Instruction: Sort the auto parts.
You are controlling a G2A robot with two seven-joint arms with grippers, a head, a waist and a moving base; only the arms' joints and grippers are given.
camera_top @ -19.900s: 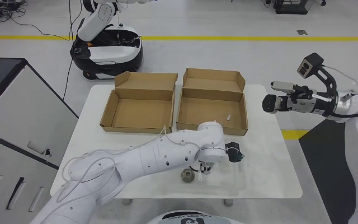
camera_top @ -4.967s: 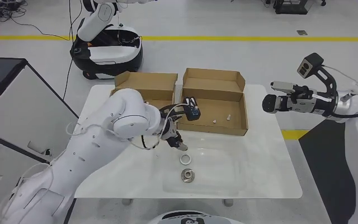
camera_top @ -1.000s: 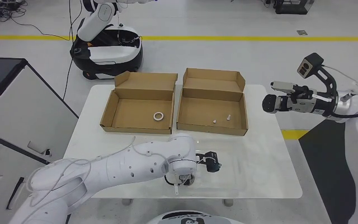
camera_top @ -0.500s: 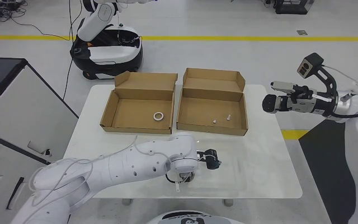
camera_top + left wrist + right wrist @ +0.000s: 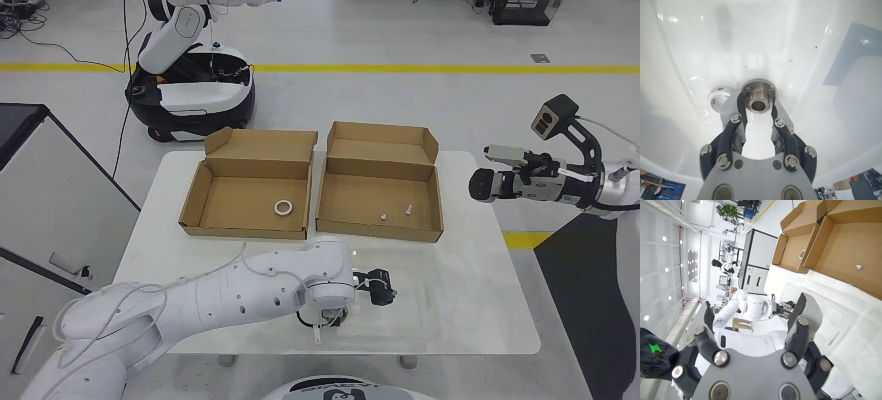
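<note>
Your left gripper [image 5: 758, 99] is part open around the flanged bushing [image 5: 759, 92]; the silver collar [image 5: 718, 94] beside it is unsorted. A ring [image 5: 284, 208] and two bolts [image 5: 408, 210] sit boxed.

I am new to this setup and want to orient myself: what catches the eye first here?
The left gripper part open around a flanged metal bushing in the white tray at the table's near edge, a silver collar beside it. Behind stand two open cardboard boxes, one holding a white ring.

flanged bushing [image 5: 759, 100]: dull bronze-grey | collar [image 5: 717, 95]: bright silver | ring [image 5: 284, 208]: white | boxes [image 5: 235, 200]: plain brown | table [image 5: 470, 300]: glossy white
</note>
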